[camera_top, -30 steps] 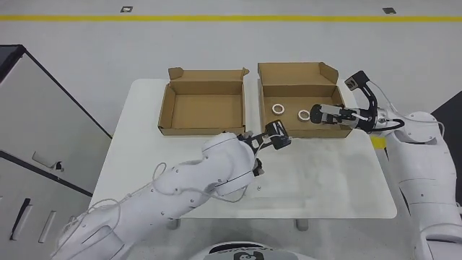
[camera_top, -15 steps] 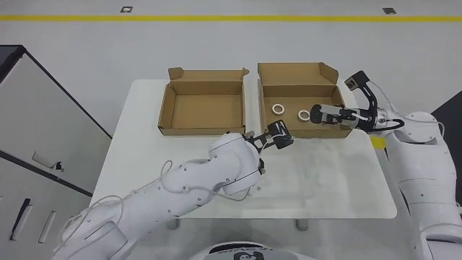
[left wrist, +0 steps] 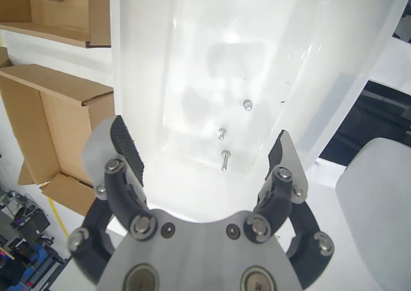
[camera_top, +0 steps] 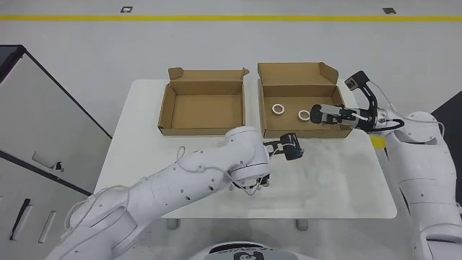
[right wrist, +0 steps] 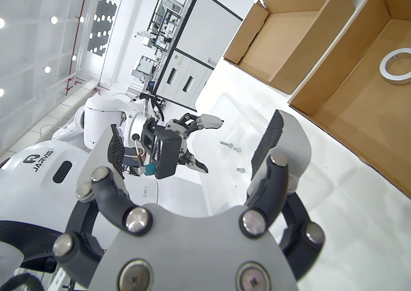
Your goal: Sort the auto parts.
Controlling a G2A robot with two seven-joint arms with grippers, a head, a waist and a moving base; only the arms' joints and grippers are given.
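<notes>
Three small silver bolts [left wrist: 221,133] lie close together on the white table, just ahead of my open left gripper [left wrist: 202,141], which holds nothing. That gripper [camera_top: 292,146] hangs over the table in front of the right cardboard box [camera_top: 297,90]. Two metal rings [camera_top: 277,108] [camera_top: 304,115] lie inside this box. My right gripper [camera_top: 315,113] hovers over the box beside the nearer ring, open and empty [right wrist: 196,138]. The right wrist view shows one ring [right wrist: 395,67], the bolts [right wrist: 237,149] and the left gripper [right wrist: 205,144] farther off.
A second open cardboard box [camera_top: 204,87] with nothing in it stands to the left of the first. The bolts seem to rest on a clear shallow tray [left wrist: 289,48]. A grey cabinet [camera_top: 43,130] stands left of the table.
My left gripper has moved to the right and slightly toward the table's front, away from the box corner. The right arm has kept still.
</notes>
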